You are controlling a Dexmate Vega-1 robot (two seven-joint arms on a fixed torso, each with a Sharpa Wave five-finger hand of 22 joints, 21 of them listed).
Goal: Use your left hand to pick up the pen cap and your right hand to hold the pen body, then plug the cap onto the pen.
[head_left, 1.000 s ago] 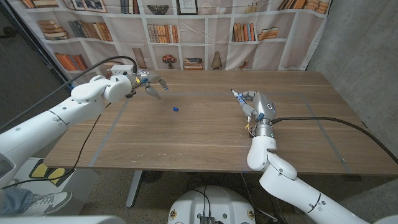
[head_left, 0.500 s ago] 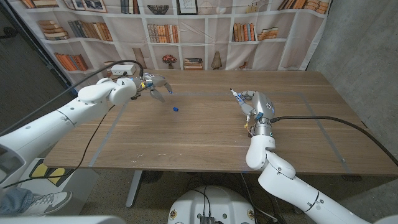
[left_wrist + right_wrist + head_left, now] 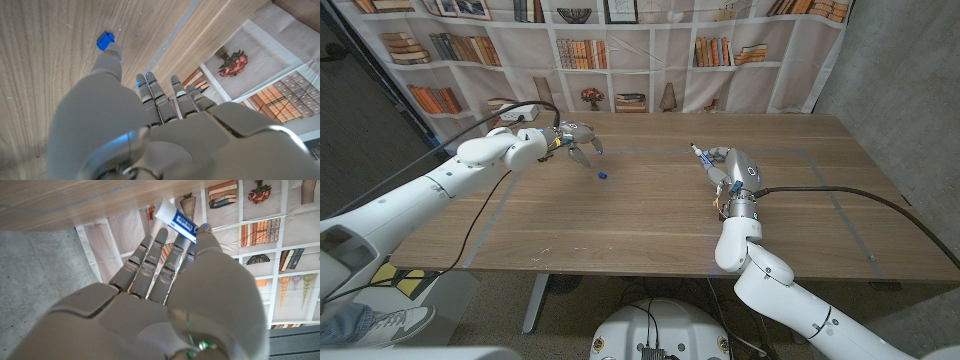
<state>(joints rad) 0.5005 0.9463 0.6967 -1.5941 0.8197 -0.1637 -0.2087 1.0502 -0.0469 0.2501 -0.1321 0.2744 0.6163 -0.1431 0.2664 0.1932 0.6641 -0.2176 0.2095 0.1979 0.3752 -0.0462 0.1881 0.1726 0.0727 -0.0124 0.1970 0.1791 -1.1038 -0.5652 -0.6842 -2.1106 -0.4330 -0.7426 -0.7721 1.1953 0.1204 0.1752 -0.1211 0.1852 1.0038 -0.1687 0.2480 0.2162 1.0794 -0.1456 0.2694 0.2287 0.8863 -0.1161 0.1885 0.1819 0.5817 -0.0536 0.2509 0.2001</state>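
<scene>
- We judged the step in hand to be the reach for the small blue plastic pen cap (image 3: 603,175), which lay alone on the brown wooden table (image 3: 620,220), just beside the left hand (image 3: 575,137) and toward the table's middle
- To do it well, we thought the fingers should come down on either side of the cap and close gently, since so small a piece could skid on the smooth wood
- The left hand hovered over the table with fingers spread and curved downward, holding nothing
- The right hand (image 3: 730,165) stood near the middle, gripping the white pen body (image 3: 175,219) so it poked out past the fingers
</scene>
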